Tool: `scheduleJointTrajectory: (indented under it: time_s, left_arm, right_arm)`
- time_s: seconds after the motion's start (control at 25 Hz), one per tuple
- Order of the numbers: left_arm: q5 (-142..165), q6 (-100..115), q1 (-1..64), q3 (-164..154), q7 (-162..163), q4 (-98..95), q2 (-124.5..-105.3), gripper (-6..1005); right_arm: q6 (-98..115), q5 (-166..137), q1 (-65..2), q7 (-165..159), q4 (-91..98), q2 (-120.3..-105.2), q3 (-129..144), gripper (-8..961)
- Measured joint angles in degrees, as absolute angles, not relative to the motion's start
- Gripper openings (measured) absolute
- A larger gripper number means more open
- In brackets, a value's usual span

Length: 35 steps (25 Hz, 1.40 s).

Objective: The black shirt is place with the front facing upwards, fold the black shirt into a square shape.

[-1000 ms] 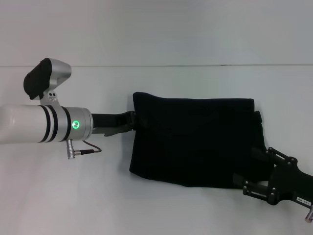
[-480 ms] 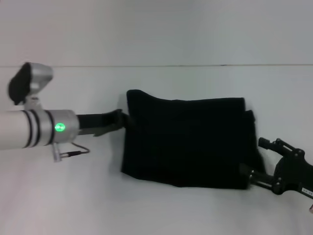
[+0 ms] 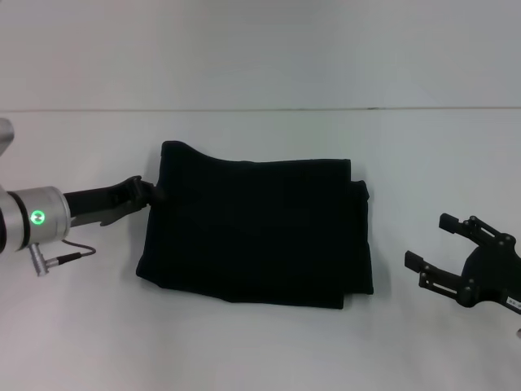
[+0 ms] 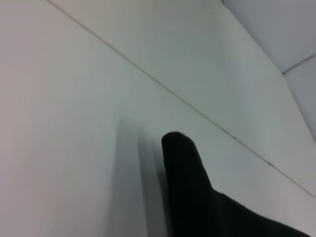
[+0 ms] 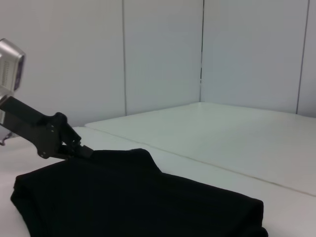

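Note:
The black shirt [image 3: 256, 236] lies folded into a rough rectangle on the white table, with no lettering showing. My left gripper [image 3: 151, 193] is at the shirt's left edge near its far corner, shut on the fabric. The right wrist view shows it [image 5: 81, 149] clamped on that edge of the shirt [image 5: 133, 197]. My right gripper [image 3: 429, 241] stands open to the right of the shirt, apart from it, with nothing between its fingers. In the left wrist view, a raised black corner of the shirt [image 4: 192, 187] rises from the table.
The white table [image 3: 260, 342] stretches all around the shirt, and its far edge meets a pale wall [image 3: 260, 49]. A thin cable [image 3: 69, 255] hangs under my left wrist.
My left gripper has pulled the shirt to the left across the table. My right gripper has come off the shirt's right lower corner and now stands clear of it, open.

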<state>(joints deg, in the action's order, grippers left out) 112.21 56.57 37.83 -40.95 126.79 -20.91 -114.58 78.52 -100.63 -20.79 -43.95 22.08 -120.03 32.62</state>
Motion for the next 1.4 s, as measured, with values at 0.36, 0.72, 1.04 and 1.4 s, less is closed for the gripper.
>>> scheduleJointTrajectory:
  time_s: [0.36,0.72,1.04,1.4]
  left_arm:
    - [111.62,59.72,36.06,-39.70,124.24,-22.12,-116.10,59]
    - [109.27,68.02,32.31,-34.56,106.22,-25.56,-115.97,298]
    - [106.57,89.69,23.68,-31.14,60.65,-30.88,-119.74,576]
    - [107.94,85.83,16.06,-31.46,50.34,-27.07,-122.21,908]
  right_arm:
    - [77.32,-100.63,-21.88,-43.76,21.19,-120.10,32.60,896]
    - [77.98,-100.37,-22.59,-40.29,19.15,-120.06,31.27,896]
    - [78.83,-100.38,-24.24,-34.66,14.53,-120.06,31.69,896]
    - [73.32,-100.61,-22.46,-32.10,10.20,-119.87,31.67,896]
